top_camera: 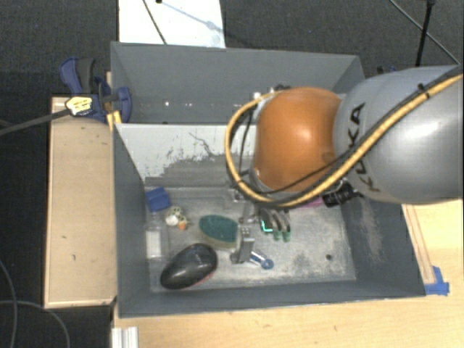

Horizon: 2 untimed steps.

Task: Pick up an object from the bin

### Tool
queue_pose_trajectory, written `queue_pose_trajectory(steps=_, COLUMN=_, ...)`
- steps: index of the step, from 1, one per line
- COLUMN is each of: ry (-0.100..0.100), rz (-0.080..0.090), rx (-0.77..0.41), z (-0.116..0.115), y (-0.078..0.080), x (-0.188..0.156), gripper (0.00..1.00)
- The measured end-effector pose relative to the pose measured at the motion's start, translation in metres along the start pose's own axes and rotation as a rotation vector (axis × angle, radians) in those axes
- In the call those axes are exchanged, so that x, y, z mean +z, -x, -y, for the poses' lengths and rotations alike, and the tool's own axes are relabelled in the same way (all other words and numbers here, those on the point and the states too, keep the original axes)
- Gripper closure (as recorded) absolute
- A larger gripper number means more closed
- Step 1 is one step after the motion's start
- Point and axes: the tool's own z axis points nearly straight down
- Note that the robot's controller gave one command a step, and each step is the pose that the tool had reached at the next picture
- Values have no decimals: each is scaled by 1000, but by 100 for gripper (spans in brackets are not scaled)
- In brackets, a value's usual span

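Tool (250, 241): low over bin (145, 165) floor, centre; how far open cannot be told.
Teal disc (217, 228): just left of tool.
Black oval (188, 264): front left.
Blue block (156, 197): by left wall.

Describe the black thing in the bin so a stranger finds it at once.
In the grey bin, look at the floor's lower left corner. A black rounded lump lies there, below the green oval. It is the biggest, darkest thing.
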Motion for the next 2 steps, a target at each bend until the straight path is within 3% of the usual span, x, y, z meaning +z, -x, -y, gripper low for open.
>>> queue_pose_trajectory(steps=1, ry=-1, rz=5, rx=-297, z=-14, y=-20, x=-7, gripper=0)
queue_pose_trajectory(steps=2, ry=-1, rz=2, rx=-115, z=12, y=-21, x=58, gripper=0)
